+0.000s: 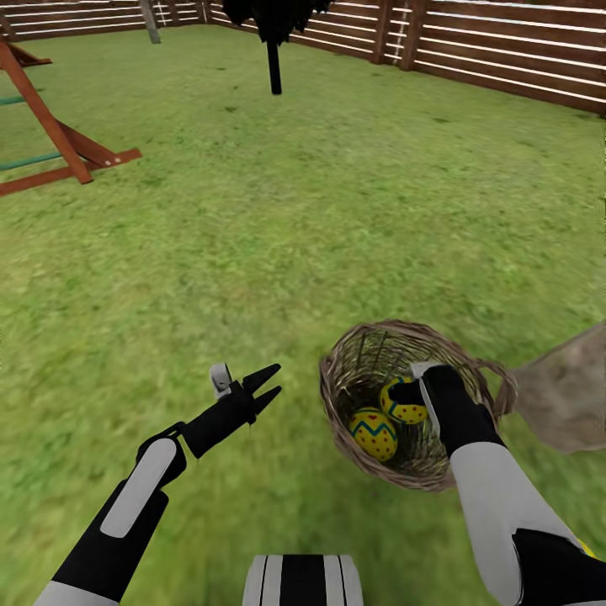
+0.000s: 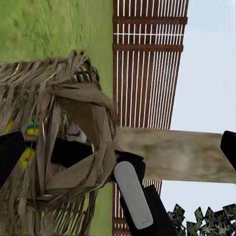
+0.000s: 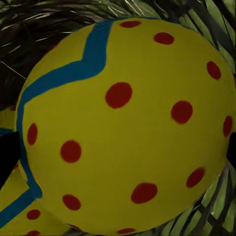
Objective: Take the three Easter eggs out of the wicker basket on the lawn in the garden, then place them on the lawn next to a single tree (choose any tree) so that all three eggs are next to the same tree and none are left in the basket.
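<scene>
— Right gripper (image 1: 412, 393) reaches into the wicker basket (image 1: 353, 353) on the lawn (image 1: 337, 210); whether it grips I cannot tell. Left gripper (image 1: 268, 387) spread.
— Wrist view?
— Dotted egg (image 3: 128, 128) between my fingertips (smooth, likely slippery); take its widest middle.

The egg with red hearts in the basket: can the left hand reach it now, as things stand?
Probably yes. The left hand hangs open beside the wicker basket, whose top is open. But the right hand is already inside at the dotted egg, right beside the hearts egg, so they might collide.
</scene>
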You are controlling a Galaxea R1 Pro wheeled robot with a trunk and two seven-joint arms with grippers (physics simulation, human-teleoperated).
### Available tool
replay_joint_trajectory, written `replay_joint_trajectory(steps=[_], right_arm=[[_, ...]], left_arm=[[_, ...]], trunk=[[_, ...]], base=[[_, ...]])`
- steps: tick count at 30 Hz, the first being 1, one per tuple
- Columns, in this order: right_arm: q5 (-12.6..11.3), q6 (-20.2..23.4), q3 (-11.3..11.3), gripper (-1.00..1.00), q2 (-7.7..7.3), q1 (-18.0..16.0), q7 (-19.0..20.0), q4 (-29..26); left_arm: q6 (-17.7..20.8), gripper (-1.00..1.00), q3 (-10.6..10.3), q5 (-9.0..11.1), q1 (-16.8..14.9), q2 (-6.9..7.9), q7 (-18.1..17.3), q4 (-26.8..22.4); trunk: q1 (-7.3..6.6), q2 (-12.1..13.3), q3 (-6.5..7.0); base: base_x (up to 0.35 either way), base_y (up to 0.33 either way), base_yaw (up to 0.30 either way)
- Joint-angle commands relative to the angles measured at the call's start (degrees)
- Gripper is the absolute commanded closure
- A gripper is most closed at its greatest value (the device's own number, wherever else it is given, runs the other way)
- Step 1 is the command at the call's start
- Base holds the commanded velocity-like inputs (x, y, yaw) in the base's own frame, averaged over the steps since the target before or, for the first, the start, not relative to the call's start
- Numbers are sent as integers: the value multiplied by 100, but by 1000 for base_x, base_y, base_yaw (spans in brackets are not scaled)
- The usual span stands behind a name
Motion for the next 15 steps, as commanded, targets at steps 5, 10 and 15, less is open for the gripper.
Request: replay_joint_trajectory(steps=[5, 10, 15], right_arm=[[94, 16, -21, 100, 14, -1, 53, -14], [95, 16, -12, 100, 24, -2, 54, -16], [95, 16, -12, 100, 31, -3, 54, -17]], left_arm=[[17, -100, -5, 19, -3, -17, 2, 1], [47, -100, 5, 18, -3, 15, 13, 3], [85, -100, 43, 164, -3, 70, 33, -1]], trunk=[[-14, 6, 108], [-26, 12, 219], [-39, 19, 329]], base=[[0, 0, 0], [0, 0, 0], [-15, 0, 0]])
